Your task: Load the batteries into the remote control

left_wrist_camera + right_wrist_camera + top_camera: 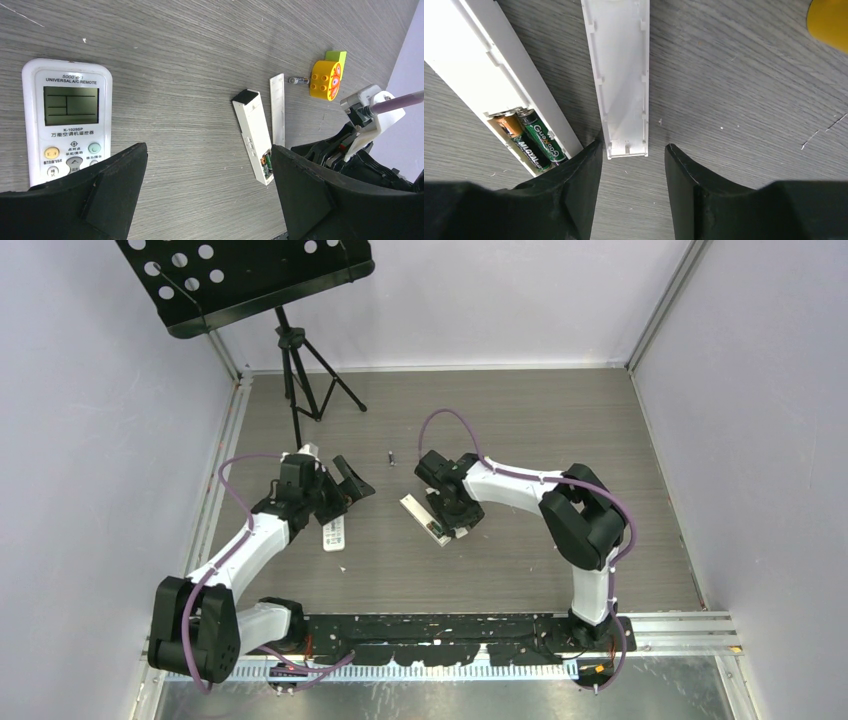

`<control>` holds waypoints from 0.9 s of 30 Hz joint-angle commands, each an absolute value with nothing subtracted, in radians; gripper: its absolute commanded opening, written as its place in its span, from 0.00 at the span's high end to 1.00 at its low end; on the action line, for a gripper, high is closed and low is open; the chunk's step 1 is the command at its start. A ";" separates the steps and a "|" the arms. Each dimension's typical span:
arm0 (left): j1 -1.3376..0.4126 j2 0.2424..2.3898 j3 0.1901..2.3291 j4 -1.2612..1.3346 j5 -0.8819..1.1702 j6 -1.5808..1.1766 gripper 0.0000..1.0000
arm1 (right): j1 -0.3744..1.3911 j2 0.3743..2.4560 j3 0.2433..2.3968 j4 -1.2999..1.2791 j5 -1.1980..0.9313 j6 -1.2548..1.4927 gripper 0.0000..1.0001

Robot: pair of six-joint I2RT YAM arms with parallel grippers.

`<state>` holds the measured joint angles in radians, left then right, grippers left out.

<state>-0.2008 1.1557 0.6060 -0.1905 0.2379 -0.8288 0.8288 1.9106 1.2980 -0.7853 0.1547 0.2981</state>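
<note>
Right fingers (574, 195): we see them parted a modest way and holding nothing, their tips low over the table (734, 100), one on either side of the near end of the cover (621, 75)
Left fingers (100, 200): spread wide and empty, over bare wood between the AC remote (66, 120) and the slim remote (255, 135)
Batteries (531, 142): two lie side by side in the open bay of the slim remote, just beside the right fingers
Spare battery (299, 80): one more lies loose near the toy (327, 80), well apart from both grippers
Cover: off, inner side up, alongside the slim remote; we cannot tell whether the two touch
Done, as we judge it: the bay looks full, both cells seated
To do: close the bay with the cover, which the right fingers seem lined up to take; we cannot tell whether the spare belongs anywhere, since the AC remote lies face up with its back hidden
</note>
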 commanded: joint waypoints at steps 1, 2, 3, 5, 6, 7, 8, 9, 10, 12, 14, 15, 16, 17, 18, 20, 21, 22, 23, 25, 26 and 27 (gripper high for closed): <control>-0.195 1.151 0.640 -0.148 0.259 -0.811 0.04 | 0.824 1.950 1.326 -0.798 0.141 0.305 0.45; -0.196 1.149 0.640 -0.149 0.261 -0.812 0.04 | 0.818 1.959 1.328 -0.798 0.123 0.306 0.45; -0.195 1.147 0.641 -0.150 0.263 -0.812 0.04 | 0.812 1.966 1.328 -0.801 0.106 0.307 0.46; -0.195 1.143 0.643 -0.153 0.266 -0.810 0.04 | 0.804 1.973 1.324 -0.806 0.076 0.310 0.49; -0.196 1.142 0.645 -0.155 0.267 -0.810 0.04 | 0.801 1.977 1.320 -0.809 0.060 0.310 0.52; -0.196 1.140 0.647 -0.155 0.269 -0.809 0.04 | 0.799 1.979 1.317 -0.812 0.051 0.311 0.55; -0.196 1.137 0.648 -0.155 0.272 -0.808 0.04 | 0.795 1.981 1.314 -0.815 0.036 0.311 0.58; -0.196 1.138 0.649 -0.153 0.277 -0.807 0.04 | 0.790 1.984 1.311 -0.815 0.022 0.311 0.61; -0.195 1.138 0.649 -0.149 0.283 -0.807 0.04 | 0.787 1.986 1.308 -0.814 0.015 0.312 0.64; -0.195 1.142 0.654 -0.138 0.304 -0.803 0.04 | 0.782 1.996 1.304 -0.818 0.014 0.313 0.66; -0.196 1.145 0.657 -0.123 0.333 -0.797 0.04 | 0.778 2.005 1.303 -0.818 0.014 0.314 0.66; -0.195 1.147 0.657 -0.112 0.356 -0.796 0.04 | 0.777 2.006 1.302 -0.818 0.014 0.316 0.66; -0.195 1.148 0.656 -0.101 0.372 -0.798 0.04 | 0.776 2.011 1.303 -0.818 0.013 0.317 0.67; -0.196 1.150 0.654 -0.086 0.390 -0.802 0.04 | 0.776 2.012 1.305 -0.816 0.014 0.319 0.69; -0.196 1.153 0.651 -0.066 0.413 -0.807 0.04 | 0.776 2.009 1.307 -0.812 0.018 0.320 0.70; -0.199 1.166 0.640 -0.010 0.467 -0.823 0.06 | 0.775 1.993 1.307 -0.798 0.031 0.321 0.72; -0.202 1.174 0.635 0.028 0.488 -0.833 0.06 | 0.776 1.981 1.306 -0.791 0.035 0.321 0.72; -0.207 1.183 0.634 0.048 0.503 -0.842 0.07 | 0.776 1.966 1.307 -0.787 0.037 0.318 0.72; -0.215 1.191 0.635 0.058 0.508 -0.848 0.08 | 0.776 1.951 1.310 -0.785 0.038 0.318 0.72; -0.233 1.207 0.633 0.073 0.507 -0.857 0.09 | 0.776 1.919 1.314 -0.787 0.038 0.317 0.73; -0.244 1.216 0.630 0.083 0.505 -0.862 0.10 | 0.776 1.904 1.317 -0.790 0.039 0.315 0.72; -0.253 1.224 0.628 0.093 0.504 -0.869 0.10 | 0.776 1.890 1.318 -0.793 0.038 0.313 0.72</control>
